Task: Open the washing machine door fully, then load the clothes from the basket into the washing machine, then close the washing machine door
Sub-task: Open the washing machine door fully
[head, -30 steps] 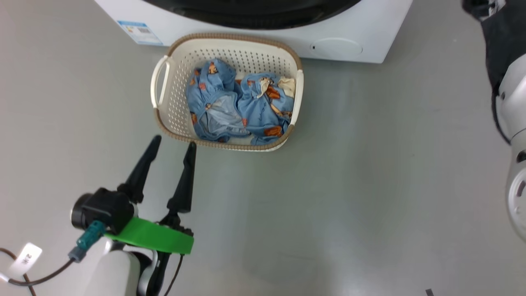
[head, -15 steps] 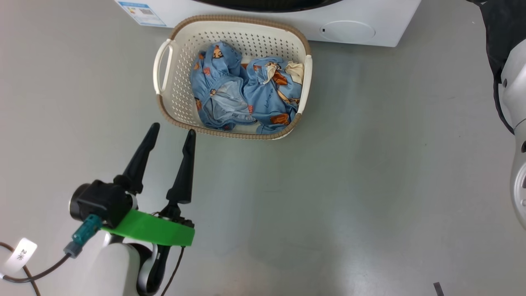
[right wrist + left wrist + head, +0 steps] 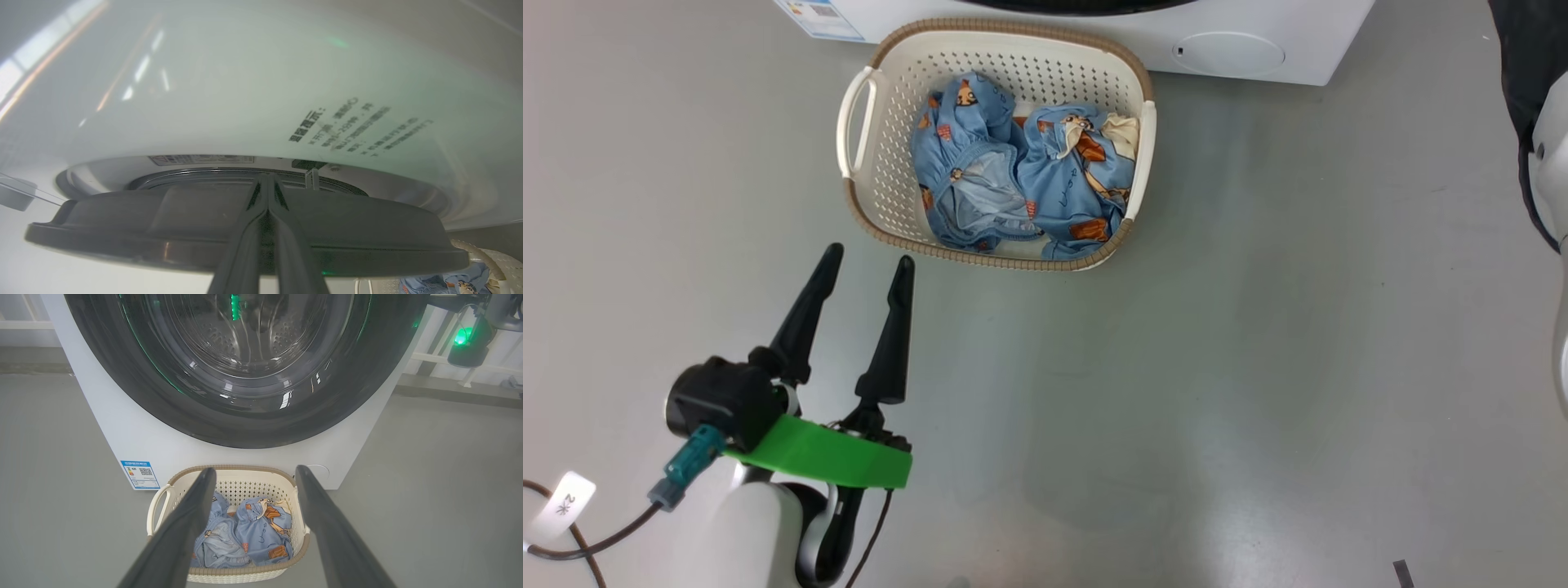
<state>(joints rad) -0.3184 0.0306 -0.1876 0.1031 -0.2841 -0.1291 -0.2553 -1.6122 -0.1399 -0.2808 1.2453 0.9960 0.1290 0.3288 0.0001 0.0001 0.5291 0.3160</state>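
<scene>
Cream basket (image 3: 890, 163) beyond left hand (image 3: 868, 255) (spread)

Shifted whole head view by camera motion. Carried basket (image 3: 886, 196) and clothes (image 3: 1054, 188) up and right in frame. Cropped washing machine (image 3: 1323, 49) to thinner strip at top edge, blue sticker (image 3: 821, 10) nearly cut off. Pushed pale right forearm (image 3: 1553, 163) further past right edge. Shifted left gripper (image 3: 868, 255) slightly up in frame at lower left.

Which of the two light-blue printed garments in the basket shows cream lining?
The right-hand light-blue printed garment in the cream perforated basket; the left-hand garment shows only blue and orange-brown.
</scene>
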